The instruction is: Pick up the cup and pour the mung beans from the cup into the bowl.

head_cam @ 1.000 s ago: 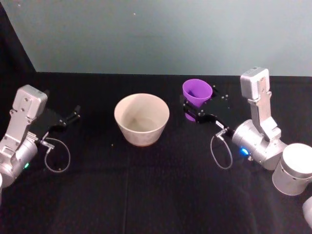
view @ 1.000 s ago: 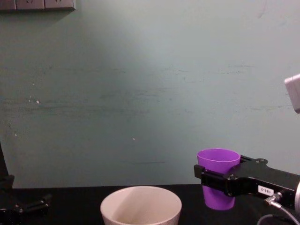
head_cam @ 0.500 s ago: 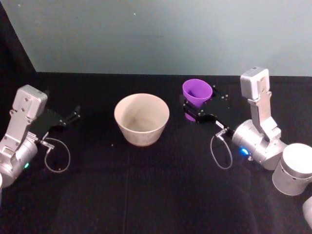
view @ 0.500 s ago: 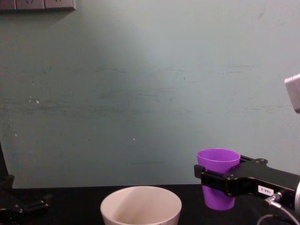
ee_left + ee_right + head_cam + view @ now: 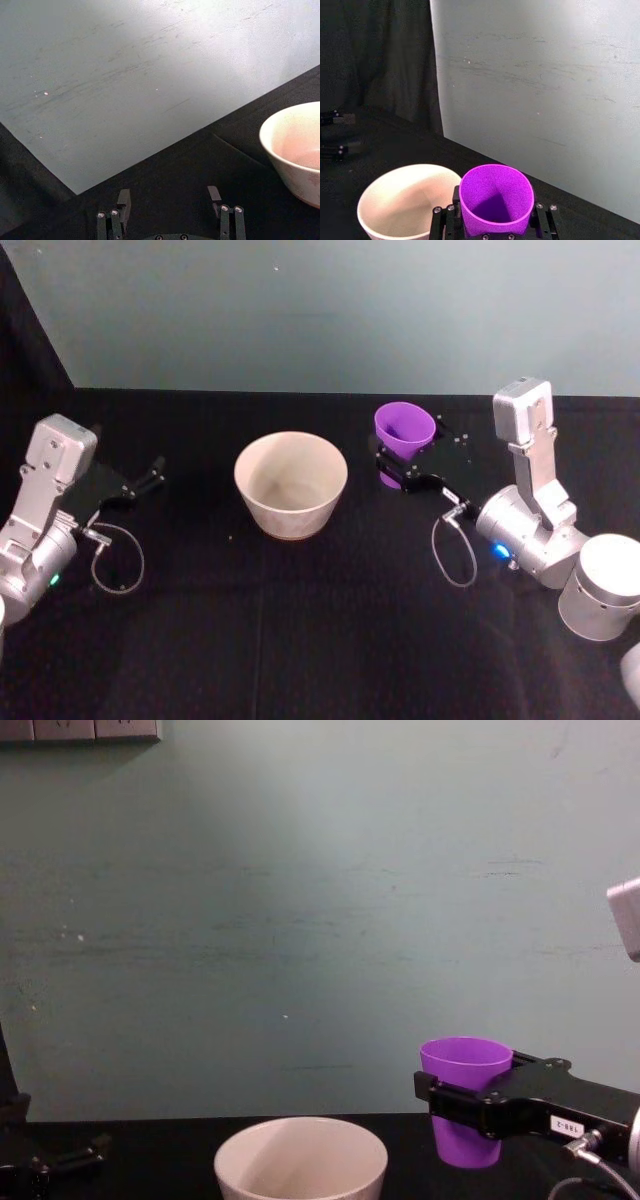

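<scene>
Head view: bowl (image 5: 291, 516) on black cloth (image 5: 300, 640), teal wall (image 5: 320, 310).

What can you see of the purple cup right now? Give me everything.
The purple cup is a small tapered tumbler of smooth plastic with no handle, widest at its open rim. It stands upright, mouth up, to the right of the white bowl and apart from it. The right gripper is shut on its middle, one finger on each side. Inside, purple wall and shadow show; no beans can be made out. Whether its base rests on the black table cannot be told.
</scene>
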